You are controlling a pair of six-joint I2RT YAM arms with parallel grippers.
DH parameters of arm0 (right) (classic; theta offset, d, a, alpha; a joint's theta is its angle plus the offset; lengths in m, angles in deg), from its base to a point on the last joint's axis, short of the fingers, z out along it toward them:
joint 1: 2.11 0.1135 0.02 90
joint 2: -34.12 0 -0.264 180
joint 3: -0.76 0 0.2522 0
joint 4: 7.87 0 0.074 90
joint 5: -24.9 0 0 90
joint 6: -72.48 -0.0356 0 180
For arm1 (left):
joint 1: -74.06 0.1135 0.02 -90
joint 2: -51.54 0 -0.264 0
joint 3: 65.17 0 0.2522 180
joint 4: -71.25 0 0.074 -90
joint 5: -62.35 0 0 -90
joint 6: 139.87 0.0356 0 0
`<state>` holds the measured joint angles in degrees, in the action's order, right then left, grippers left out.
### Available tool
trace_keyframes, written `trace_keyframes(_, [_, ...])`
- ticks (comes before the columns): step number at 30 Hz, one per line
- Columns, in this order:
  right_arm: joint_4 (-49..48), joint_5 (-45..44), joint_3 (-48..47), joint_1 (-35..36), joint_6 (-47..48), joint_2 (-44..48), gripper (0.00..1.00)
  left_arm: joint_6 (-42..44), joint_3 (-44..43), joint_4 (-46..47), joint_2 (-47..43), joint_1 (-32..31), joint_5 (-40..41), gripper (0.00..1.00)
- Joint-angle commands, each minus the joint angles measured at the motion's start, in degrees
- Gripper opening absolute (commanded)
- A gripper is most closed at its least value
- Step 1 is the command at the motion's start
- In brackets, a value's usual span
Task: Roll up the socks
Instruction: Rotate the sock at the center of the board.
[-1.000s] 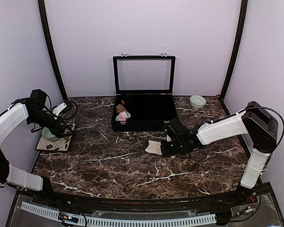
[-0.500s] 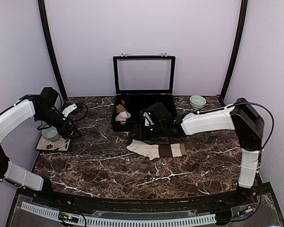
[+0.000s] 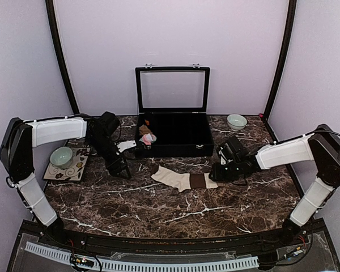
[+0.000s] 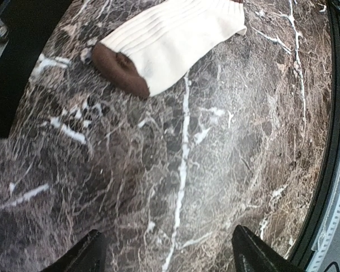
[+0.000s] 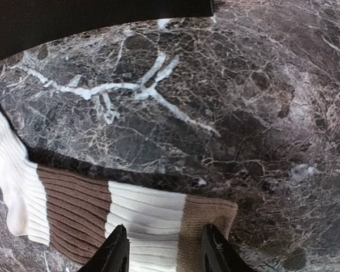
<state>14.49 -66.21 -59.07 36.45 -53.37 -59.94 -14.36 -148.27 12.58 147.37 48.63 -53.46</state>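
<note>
**A:** What surrounds the workspace?

**B:** Pale lilac walls (image 3: 102, 45) on three sides, evenly lit. Thin black poles (image 3: 61, 62) rise at the far left and far right corners.

**A:** And the surface?

**B:** A dark brown marble-patterned tabletop (image 3: 158, 209) with white veins. A black case (image 3: 172, 69), its glass lid raised, sits at the middle of the far edge. A white slotted strip (image 3: 158, 264) runs along the near edge.

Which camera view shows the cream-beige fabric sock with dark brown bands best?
Top external: the cream-beige fabric sock with dark brown bands lies flat, seen nearly whole. Left wrist shows only its brown toe and cream foot; right wrist shows its banded cuff end, heel and part of the foot.
</note>
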Motion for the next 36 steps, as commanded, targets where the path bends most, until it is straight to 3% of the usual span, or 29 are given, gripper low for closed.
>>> trace_keyframes(1, [-1.95,-0.41,5.40,0.87,-1.21,1.67,0.42,-2.86,-4.78,2.36,4.92,-3.21,-0.04,0.82])
trace_keyframes(6, [-5.34,2.91,12.37,2.99,-4.67,4.38,0.39,-4.10,-8.24,5.22,9.60,-7.53,1.20,0.82])
trace_keyframes(10, [-7.29,5.12,14.50,9.71,-10.23,4.11,0.36,-1.50,-8.79,6.15,12.25,-11.98,3.60,0.79])
trace_keyframes(14, [-8.66,6.57,14.25,17.26,-15.77,5.08,0.36,1.09,-7.04,8.89,14.62,-15.98,11.93,0.77])
trace_keyframes(19, [-7.68,8.37,12.17,25.45,-19.17,5.64,0.37,0.57,-8.00,9.67,17.93,-16.56,15.98,0.73])
trace_keyframes(25, [-2.98,11.48,9.53,28.49,-14.57,10.72,0.47,1.31,-7.70,10.65,17.01,-16.43,16.33,0.72])
trace_keyframes(30, [3.71,3.51,8.59,27.09,-6.76,16.15,0.53,1.70,-7.84,12.02,16.52,-16.45,17.66,0.72])
trace_keyframes(36, [1.74,-0.69,7.93,24.86,-1.37,8.34,0.44,6.36,-6.89,11.97,13.84,-16.43,20.28,0.73])
